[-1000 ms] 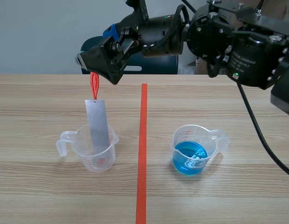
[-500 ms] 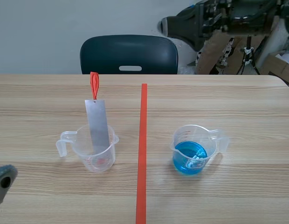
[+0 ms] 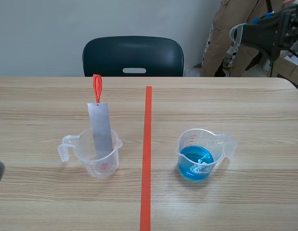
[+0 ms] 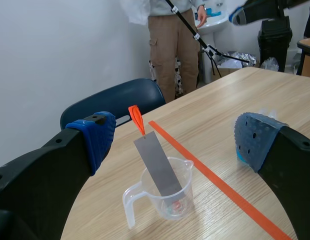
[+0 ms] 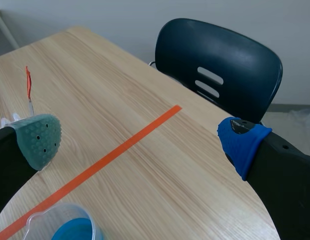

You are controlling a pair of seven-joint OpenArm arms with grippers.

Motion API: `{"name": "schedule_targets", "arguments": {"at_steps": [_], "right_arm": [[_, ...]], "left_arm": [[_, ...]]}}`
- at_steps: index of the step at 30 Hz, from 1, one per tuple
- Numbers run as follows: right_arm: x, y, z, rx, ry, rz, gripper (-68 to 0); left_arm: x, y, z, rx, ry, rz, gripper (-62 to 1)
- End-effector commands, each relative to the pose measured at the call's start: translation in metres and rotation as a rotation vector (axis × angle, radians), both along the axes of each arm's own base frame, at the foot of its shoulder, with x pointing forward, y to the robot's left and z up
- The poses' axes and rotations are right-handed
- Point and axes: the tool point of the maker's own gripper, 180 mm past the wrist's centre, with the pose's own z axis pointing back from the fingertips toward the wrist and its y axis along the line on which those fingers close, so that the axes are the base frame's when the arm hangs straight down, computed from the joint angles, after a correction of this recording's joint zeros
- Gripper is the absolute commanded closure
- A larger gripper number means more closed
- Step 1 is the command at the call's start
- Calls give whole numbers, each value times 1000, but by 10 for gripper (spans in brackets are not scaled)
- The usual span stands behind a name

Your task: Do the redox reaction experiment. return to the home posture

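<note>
A clear measuring cup (image 3: 96, 159) left of the tape line holds a grey metal strip (image 3: 101, 130) with a red tag (image 3: 97, 87) on its top end. It leans inside the cup, and nothing grips it. Right of the line, a second cup (image 3: 199, 154) holds blue liquid. My right gripper (image 3: 242, 33) hangs high at the far right, away from both cups. In the right wrist view it (image 5: 140, 137) is open, with the blue cup (image 5: 70, 225) partly in sight at the bottom left. My left gripper (image 4: 175, 137) is open, with the strip's cup (image 4: 167, 197) ahead of it.
An orange-red tape line (image 3: 146, 154) runs down the table's middle. A dark blue chair (image 3: 133, 55) stands behind the far edge. A person (image 4: 175, 45) in tan trousers stands beyond the table's far right corner, among boxes and cables.
My right arm has drawn back from above the red tag, up and to the far right. The strip stays leaning in its cup. The left arm has risen slightly at the left edge.
</note>
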Motion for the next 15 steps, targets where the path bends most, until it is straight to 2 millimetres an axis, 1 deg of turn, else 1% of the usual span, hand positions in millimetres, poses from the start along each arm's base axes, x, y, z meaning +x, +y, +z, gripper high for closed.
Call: {"name": "schedule_targets", "arguments": {"at_steps": [1,5,8,12,15], "right_arm": [[0,-1,15,28,-34,5,-679],[-6,-7,5,34,-14,-7,-672],[-11,-11,-2,38,3,-16,-620],[-17,-16,-14,24,34,-22,-619],[-21,-22,-19,40,43,-44,-619]], "left_arm": [[1,-1,10,-17,-29,6,-508],[1,-1,10,-16,-29,7,-508],[1,-1,9,-16,-27,8,-508],[1,-1,9,-15,-26,8,-508],[1,-1,9,-16,-27,8,-508]]}}
